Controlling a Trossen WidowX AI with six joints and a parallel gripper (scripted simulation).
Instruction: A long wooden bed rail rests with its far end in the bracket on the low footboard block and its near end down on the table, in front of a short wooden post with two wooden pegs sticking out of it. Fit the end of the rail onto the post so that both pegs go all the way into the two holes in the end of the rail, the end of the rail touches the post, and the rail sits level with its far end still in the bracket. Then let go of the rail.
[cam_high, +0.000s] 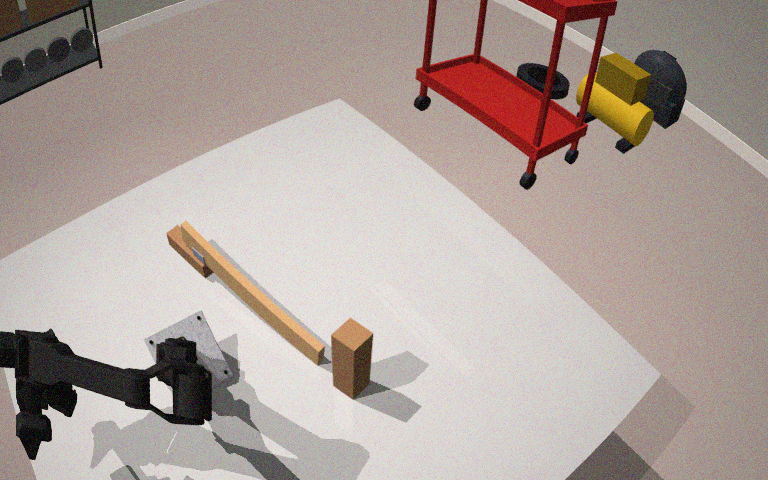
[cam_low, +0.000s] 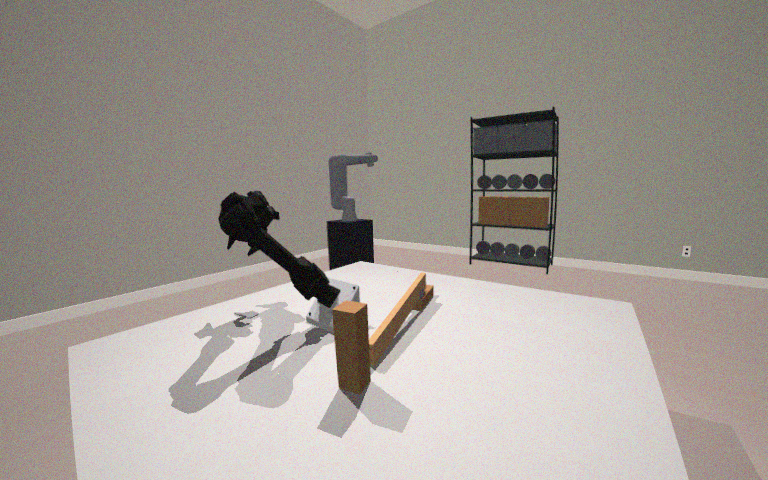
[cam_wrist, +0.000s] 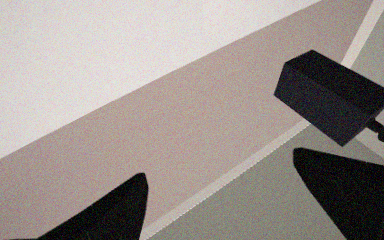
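1. Rail (cam_high: 249, 291): far end in footboard block (cam_high: 188, 250) at 10 o'clock, near end on the tabletop (cam_high: 453, 271), just short of post (cam_high: 351, 356).
2. Fingers: wide apart, empty; gripper (cam_high: 33, 430) at 8 o'clock, well away from the rail.

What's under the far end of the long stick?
A low wooden block holds up the far end of the rail, with a small grey bracket showing at the joint. How the end sits inside the bracket is hidden by the rail itself.
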